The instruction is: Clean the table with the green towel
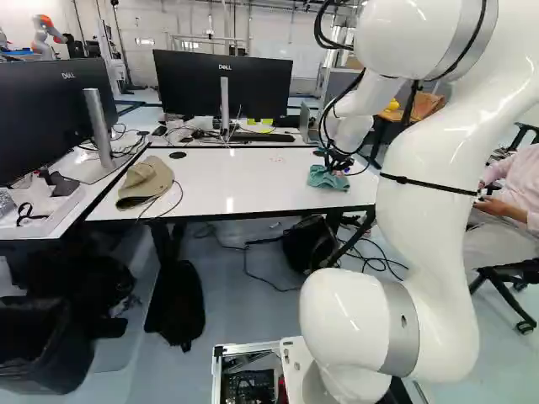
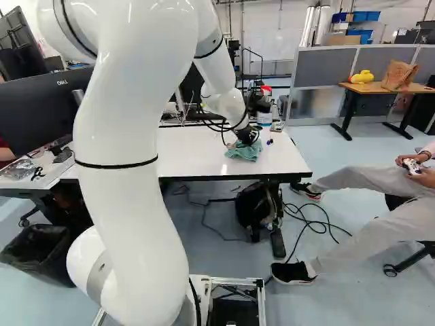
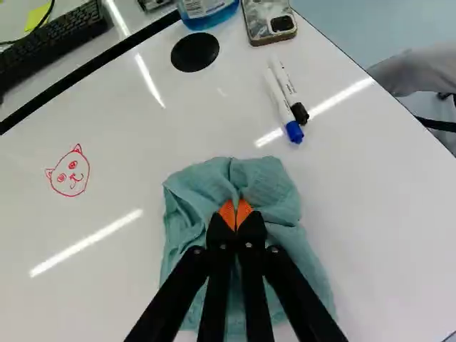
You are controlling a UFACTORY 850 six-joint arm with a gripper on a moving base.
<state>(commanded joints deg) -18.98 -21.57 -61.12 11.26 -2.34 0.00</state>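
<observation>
White table (image 1: pixel 253 178), crumpled green towel (image 3: pixel 192 185), two markers (image 3: pixel 283 106), phone (image 3: pixel 258 21), bottle (image 3: pixel 207 14), red cat-face drawing (image 3: pixel 71 175), beige cap (image 1: pixel 146 180)

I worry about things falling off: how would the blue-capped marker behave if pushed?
The blue-capped marker would probably roll, since its barrel looks round and the table under it is glossy. It looks slim, so it is likely light and easily nudged. It might also knock the black-capped marker right beside it.
</observation>
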